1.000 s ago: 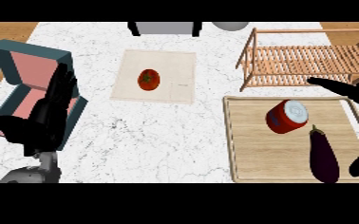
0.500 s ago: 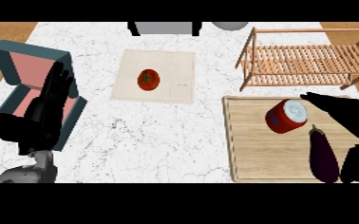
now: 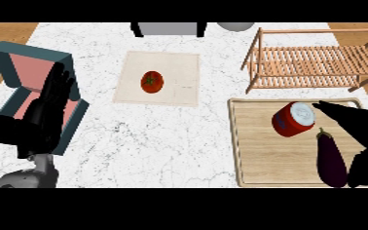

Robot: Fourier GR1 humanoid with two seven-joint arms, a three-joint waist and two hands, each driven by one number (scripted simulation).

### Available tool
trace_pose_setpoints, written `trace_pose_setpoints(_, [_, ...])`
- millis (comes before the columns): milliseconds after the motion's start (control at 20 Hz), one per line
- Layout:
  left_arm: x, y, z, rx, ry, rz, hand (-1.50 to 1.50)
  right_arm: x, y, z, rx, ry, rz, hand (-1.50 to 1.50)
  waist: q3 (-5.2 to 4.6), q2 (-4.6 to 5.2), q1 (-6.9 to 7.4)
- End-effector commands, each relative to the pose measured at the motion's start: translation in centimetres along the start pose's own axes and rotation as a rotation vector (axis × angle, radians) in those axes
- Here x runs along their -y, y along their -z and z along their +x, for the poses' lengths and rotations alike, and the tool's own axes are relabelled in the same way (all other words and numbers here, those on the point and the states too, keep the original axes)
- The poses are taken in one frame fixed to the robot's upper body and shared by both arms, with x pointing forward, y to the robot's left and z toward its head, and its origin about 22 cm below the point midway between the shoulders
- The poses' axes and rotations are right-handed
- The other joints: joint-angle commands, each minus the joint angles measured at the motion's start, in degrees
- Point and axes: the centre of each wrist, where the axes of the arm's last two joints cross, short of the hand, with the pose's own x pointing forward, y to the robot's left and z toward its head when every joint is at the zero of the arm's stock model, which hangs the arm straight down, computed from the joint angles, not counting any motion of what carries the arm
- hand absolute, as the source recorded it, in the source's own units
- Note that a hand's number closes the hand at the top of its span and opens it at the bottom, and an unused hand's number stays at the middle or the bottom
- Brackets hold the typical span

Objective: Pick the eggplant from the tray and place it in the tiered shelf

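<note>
Resting at nine o'clock, the left hand (image 3: 50, 105) stays out, fingers straight. Eggplant (image 3: 331, 159) lies on the tray (image 3: 255, 141) at four o'clock; right hand (image 3: 350, 122), fingers extended, hovers beside it, shelf (image 3: 305, 63) waiting beyond.

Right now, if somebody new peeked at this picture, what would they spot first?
Probably the bright red can lying on the wooden tray at the lower right, with the dark purple eggplant beside it and the right robot hand close above both. Next, the red tomato on a pale mat mid-counter, and the slatted wooden tiered shelf behind the tray.
</note>
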Motion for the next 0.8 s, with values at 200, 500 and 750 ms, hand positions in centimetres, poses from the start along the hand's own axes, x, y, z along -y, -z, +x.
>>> trace_pose_setpoints(200, [1.5,1.7,-0.1,-0.023,-0.01,-0.003,0.0,-3.3,1.7,-0.2,0.007,-0.007,0.024,-1.5,-0.01,0.04,-0.22])
trace_pose_setpoints(500, [1.3,-1.2,-0.9,0.015,-0.004,0.016,0.0,-3.9,2.8,-0.8,0.017,0.019,0.008,-1.5,-0.01,0.0,0.09])
trace_pose_setpoints(750, [0.7,-0.1,-0.3,0.003,-0.007,-0.006,0.0,-5.6,3.8,-2.0,0.035,0.029,-0.001,-1.5,-0.01,0.01,0.02])
